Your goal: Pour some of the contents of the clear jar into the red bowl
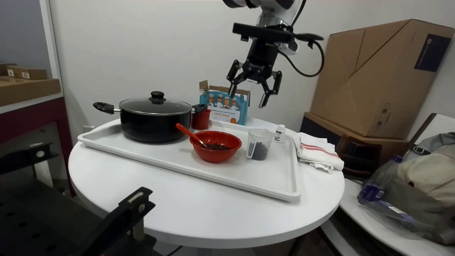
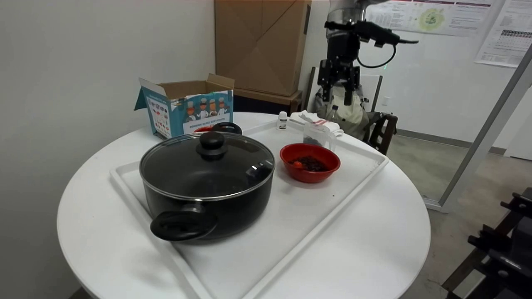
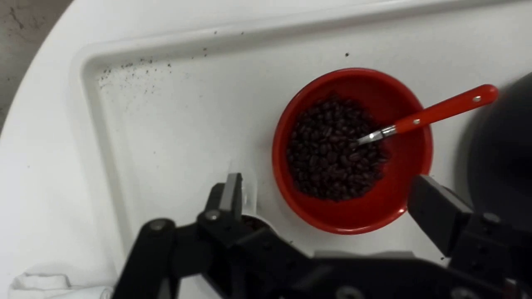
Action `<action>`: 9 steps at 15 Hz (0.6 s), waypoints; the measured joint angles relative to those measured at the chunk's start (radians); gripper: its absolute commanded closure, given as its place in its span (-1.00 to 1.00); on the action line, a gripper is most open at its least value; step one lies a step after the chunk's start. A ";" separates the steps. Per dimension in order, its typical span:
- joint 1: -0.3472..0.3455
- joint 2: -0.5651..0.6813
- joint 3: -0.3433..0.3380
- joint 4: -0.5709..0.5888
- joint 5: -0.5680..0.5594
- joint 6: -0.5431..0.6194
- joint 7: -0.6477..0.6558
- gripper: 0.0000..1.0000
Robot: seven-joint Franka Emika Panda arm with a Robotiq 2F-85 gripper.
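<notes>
The clear jar (image 1: 259, 145), a see-through cup with a handle and dark contents, stands upright on the tray beside the red bowl. It shows behind the bowl in an exterior view (image 2: 316, 133) and is mostly hidden under a finger in the wrist view (image 3: 250, 195). The red bowl (image 1: 213, 155) holds dark beans and a red-handled utensil (image 1: 188, 132); both bowl (image 2: 308, 176) and utensil (image 2: 297, 165) show again, and in the wrist view bowl (image 3: 345, 216) and utensil (image 3: 447, 109) lie below the jaws. My gripper (image 1: 247, 98) (image 2: 338, 100) is open and empty, high above the jar and bowl (image 3: 327, 182).
A large black lidded pot (image 1: 156, 125) (image 2: 208, 220) stands by the bowl on the white tray (image 1: 227, 177). A red cup (image 1: 201, 120), a blue box (image 1: 227, 108), a small white bottle (image 1: 280, 133) and a folded towel (image 1: 318, 151) are at the back and side.
</notes>
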State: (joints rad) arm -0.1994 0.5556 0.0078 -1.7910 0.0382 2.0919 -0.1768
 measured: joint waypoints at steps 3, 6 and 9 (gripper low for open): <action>0.072 -0.136 -0.003 -0.104 0.002 -0.050 0.196 -1.00; 0.173 -0.257 0.002 -0.204 -0.007 -0.075 0.362 -1.00; 0.269 -0.366 0.033 -0.302 -0.032 -0.081 0.460 -1.00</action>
State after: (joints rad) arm 0.0698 0.1893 0.0408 -2.0926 0.0057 2.0112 0.2834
